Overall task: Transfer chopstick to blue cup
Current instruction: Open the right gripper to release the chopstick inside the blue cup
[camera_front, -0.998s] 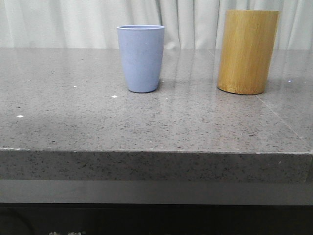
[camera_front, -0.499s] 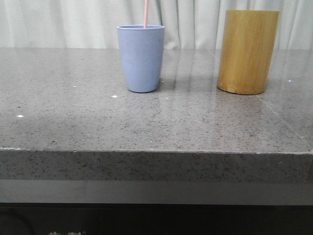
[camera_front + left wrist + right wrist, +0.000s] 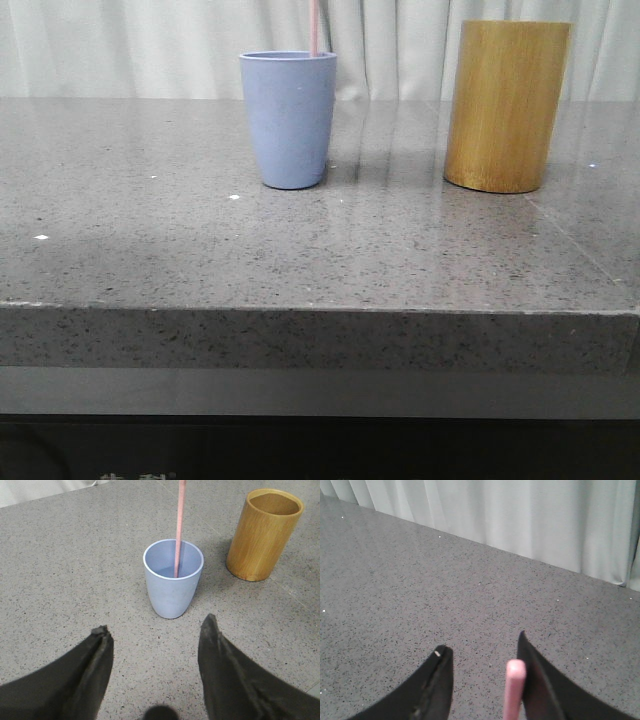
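**Op:** Left gripper (image 3: pixel 155 635) first. Its fingers are spread wide with nothing between them, and it hangs back from the blue cup (image 3: pixel 173 580), tilted down toward it. The cup sits at about 12 o'clock from the fingertips. I don't read this arm as part of the transfer.

**Spotter:** Where is the chopstick?

**Op:** The chopstick (image 3: pixel 178 527) stands nearly upright with its lower end inside the blue cup, below the rim. I can't tell whether the tip touches the bottom. From the front, the pink shaft (image 3: pixel 315 27) rises out of the cup mouth right of centre and runs off the top edge. The bamboo holder (image 3: pixel 505 105) stands well apart, at 3 o'clock from the cup.

**Spotter:** Right arm?

**Op:** The right gripper (image 3: pixel 482 652) points down over the grey table (image 3: pixel 470 595). The chopstick's upper end (image 3: pixel 514 687) lies against the inner face of one finger. The other finger stands clear of it, so the jaws look parted. Whether it's pinched or already loose, I cannot tell.

**Spotter:** How does it handle?

**Op:** My judgement: light, stiff, smooth and slim, so it's prone to slipping or pivoting in a pinch. I'd grip near the upper end. The cup looks light and narrow at the base, so a sideways drag could tip it.
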You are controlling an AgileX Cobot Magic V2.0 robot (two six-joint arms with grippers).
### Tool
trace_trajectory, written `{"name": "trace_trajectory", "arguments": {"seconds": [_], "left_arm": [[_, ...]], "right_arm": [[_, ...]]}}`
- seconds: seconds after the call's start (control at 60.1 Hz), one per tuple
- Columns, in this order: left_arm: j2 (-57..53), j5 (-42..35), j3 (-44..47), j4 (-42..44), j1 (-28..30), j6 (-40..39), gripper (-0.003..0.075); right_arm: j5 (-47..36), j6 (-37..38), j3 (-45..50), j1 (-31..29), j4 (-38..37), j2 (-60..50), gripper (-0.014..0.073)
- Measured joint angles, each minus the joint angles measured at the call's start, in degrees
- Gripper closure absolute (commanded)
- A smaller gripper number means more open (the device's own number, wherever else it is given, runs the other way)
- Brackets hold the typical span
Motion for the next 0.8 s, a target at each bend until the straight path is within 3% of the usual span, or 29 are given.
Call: {"name": "trace_trajectory", "arguments": {"seconds": [0.249, 0.565, 0.798], "left_arm": [[-0.4, 2.5, 0.0, 3.0, 0.0, 0.0, 0.0332], [-5.0, 3.3, 0.0, 5.0, 0.0, -0.8, 0.0332], [-8.7, 5.6, 0.5, 5.5, 0.0, -3.1, 0.0332]], "right_arm": [[8.7, 0.0, 0.0, 0.0, -6.2, -5.9, 0.0191], [35.6, 1.6, 0.6, 0.0, -14.8, -21.3, 0.0191], [37.1, 7.5, 13.1, -2.8, -15.8, -34.0, 0.0191]]}}
